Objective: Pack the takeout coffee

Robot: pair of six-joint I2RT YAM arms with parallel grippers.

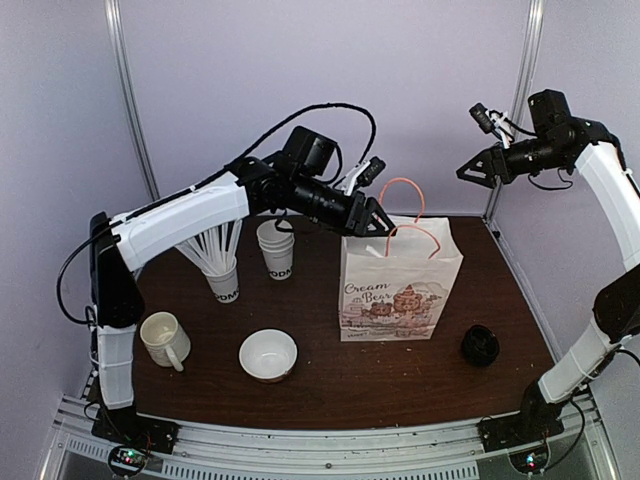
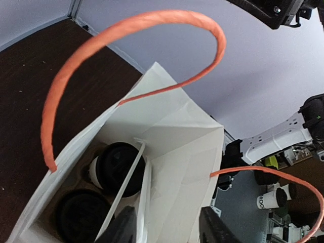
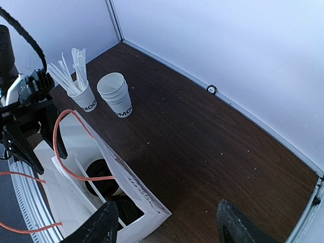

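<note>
Both lidded cups [image 2: 119,169] sit low in the bag [image 1: 400,285], side by side in what looks like a brown tray [image 2: 83,161]. The packing proper therefore looks done, and the step in hand is getting the left pincer [image 2: 168,225] away cleanly. Its jaws stand apart with the bag's rim paper showing between them, pinching nothing I can make out.

It should rise straight up until the fingers are clear of the rim, then draw back to the left, minding the orange handles [image 2: 152,23] (a loop caught on a finger would tip the whole bag). It should go slowly, because the bag stands free on the tabletop [image 1: 320,395] and its paper walls will flex at a nudge. The right pincer [image 3: 168,223] hangs high at the far right, released and empty, well apart from everything. It need do nothing unless the bag wobbles.

Nearest are a glazed cream mug [image 1: 163,338] and bowl [image 1: 268,354], both hard and rounded, and a small black round thing [image 1: 480,345]. The tabletop is dark wood grain, lightly specked. The bag is thin creased white paper with a printed drawing and twisted-cord handles. The cups are paper with matte black plastic lids, and a white strip [image 2: 126,187] crosses the bag's mouth. Beyond stand a stack [image 1: 277,248] of lidless paper cups and a cup of white stirrers [image 1: 222,275].
</note>
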